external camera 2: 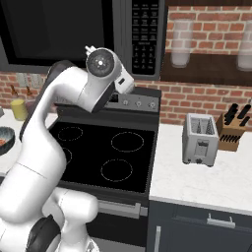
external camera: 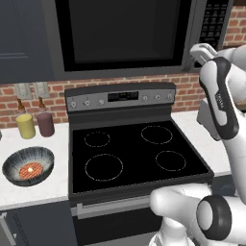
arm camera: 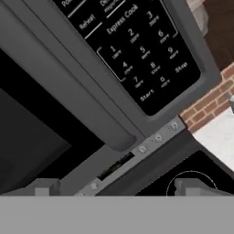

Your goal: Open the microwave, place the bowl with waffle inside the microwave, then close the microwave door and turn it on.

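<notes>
Microwave point(external camera: 120, 36) above stove point(external camera: 137, 153), microwave door point(external camera: 115, 33) shut, bar handle point(arm camera: 68, 91) along door edge next to keypad point(arm camera: 137, 55). Gripper point(arm camera: 116, 188) in front of handle's lower part, fingers spread, gripping nothing. Step in hand: opening door, judging by approach. Next move calls for hooking handle, pulling outward. One bowl point(external camera: 28, 166) with one waffle point(external camera: 30, 170) on counter left of stove. Two jars point(external camera: 35, 125) behind bowl.

Dark grey microwave point(external camera: 120, 38) above the stove, microwave door point(external camera: 117, 33) shut; streaked bowl point(external camera: 28, 166) holding orange waffle point(external camera: 30, 170) on left counter
</notes>
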Motion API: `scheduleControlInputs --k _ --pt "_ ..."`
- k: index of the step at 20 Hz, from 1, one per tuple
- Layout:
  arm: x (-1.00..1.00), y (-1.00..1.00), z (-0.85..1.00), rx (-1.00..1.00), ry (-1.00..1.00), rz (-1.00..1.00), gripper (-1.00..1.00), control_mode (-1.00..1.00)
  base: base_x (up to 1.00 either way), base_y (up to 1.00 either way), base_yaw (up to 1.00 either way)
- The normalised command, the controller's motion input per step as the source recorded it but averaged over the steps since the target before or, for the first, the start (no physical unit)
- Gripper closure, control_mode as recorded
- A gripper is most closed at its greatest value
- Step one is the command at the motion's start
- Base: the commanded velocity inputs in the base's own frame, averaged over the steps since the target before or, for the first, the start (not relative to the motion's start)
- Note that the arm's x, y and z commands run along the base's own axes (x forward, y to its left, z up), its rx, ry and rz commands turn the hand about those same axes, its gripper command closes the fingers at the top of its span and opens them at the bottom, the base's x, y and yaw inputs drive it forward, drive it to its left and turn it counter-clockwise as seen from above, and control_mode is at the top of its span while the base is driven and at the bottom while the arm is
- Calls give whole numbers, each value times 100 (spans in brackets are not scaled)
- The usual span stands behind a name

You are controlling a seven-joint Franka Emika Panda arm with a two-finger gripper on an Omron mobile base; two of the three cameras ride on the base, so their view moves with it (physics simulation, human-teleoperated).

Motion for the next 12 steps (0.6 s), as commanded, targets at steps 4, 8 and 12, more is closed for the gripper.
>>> scheduleControlInputs --k 4,8,12 --pt "60 0 -12 -11 -11 12 -100 -100 0 0 0" --pt "57 0 -2 -10 -10 12 -100 -100 0 0 0" --pt "39 0 1 -5 -3 6 -100 -100 0 0 0"
